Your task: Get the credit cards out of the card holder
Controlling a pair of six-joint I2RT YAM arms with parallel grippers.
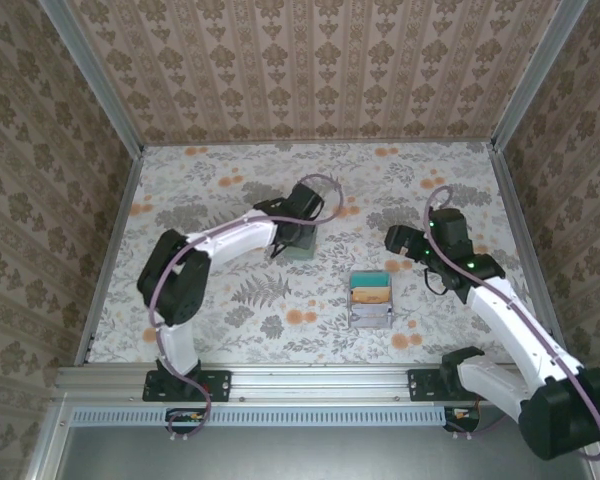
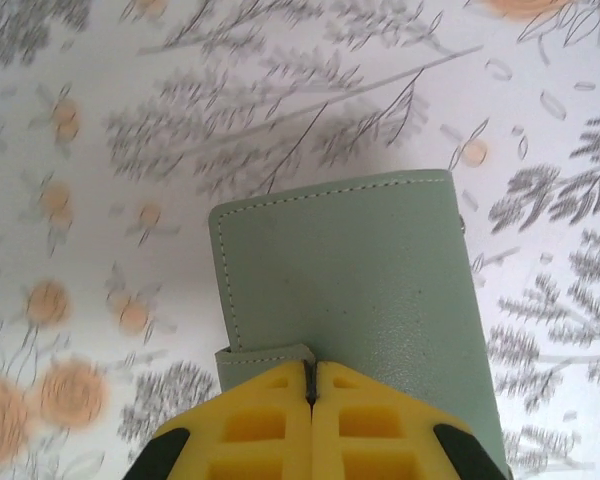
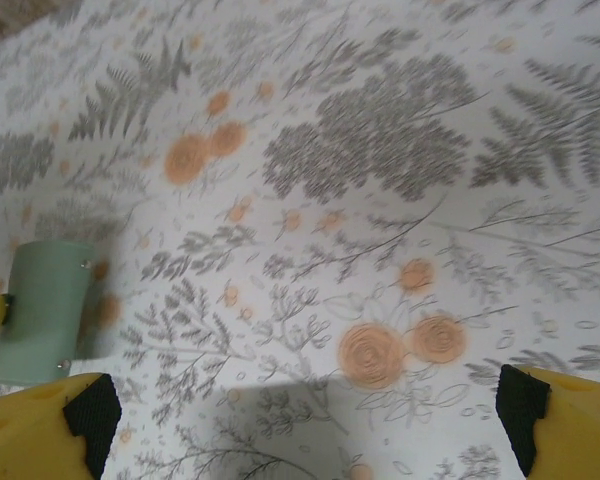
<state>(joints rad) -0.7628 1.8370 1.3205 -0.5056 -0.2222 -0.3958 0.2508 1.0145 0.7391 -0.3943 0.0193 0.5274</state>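
The card holder (image 1: 304, 249) is a grey-green stitched wallet held folded shut above the flowered table, left of centre. Its cover (image 2: 360, 270) takes up the middle of the left wrist view. My left gripper (image 2: 310, 378) is shut, its yellow fingers pinched together on the corner of the holder's side flap at the near edge. Credit cards inside the folded holder are hidden. My right gripper (image 1: 398, 240) hovers open to the right of the holder, and its fingers (image 3: 90, 408) stand wide apart over bare table. The holder (image 3: 40, 310) shows at that view's left edge.
A small grey tray (image 1: 371, 318) with flat teal and tan pieces in it sits near the front, between the arms. Patterned walls and metal rails enclose the table (image 1: 210, 190).
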